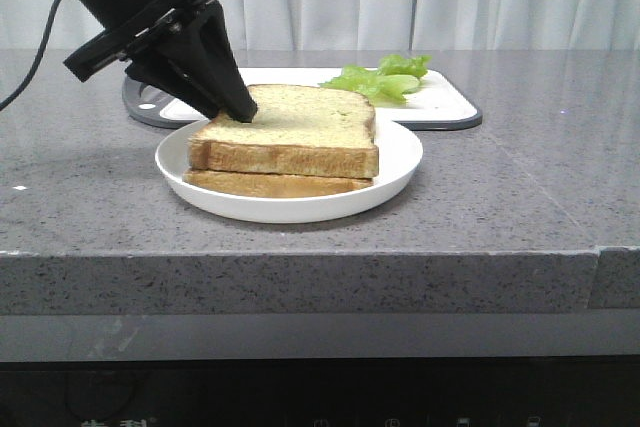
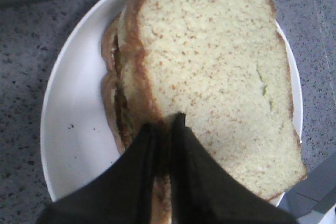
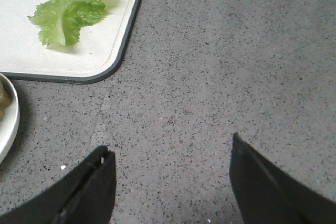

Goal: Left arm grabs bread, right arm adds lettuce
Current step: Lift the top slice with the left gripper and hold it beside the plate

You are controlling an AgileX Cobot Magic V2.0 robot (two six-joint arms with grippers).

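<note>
Two slices lie stacked on a white plate (image 1: 395, 162). The bread (image 1: 295, 132), thick with a brown crust and a pale face, is the top one, over a thinner slice (image 1: 270, 185). My left gripper (image 1: 240, 107) comes down at the bread's back left corner. In the left wrist view its fingers (image 2: 184, 145) are shut on the crust edge of the bread (image 2: 210, 66), one on the top face, one at the side. The lettuce (image 1: 385, 77) lies on a white cutting board (image 1: 440, 102) behind the plate. My right gripper (image 3: 168, 143) hangs open over bare grey counter, apart from the lettuce (image 3: 71, 9).
The cutting board (image 3: 100, 51) has a dark rim and sits just behind the plate (image 3: 10, 119). The grey speckled counter runs to a front edge below the plate. A black cable trails from the left arm at the far left.
</note>
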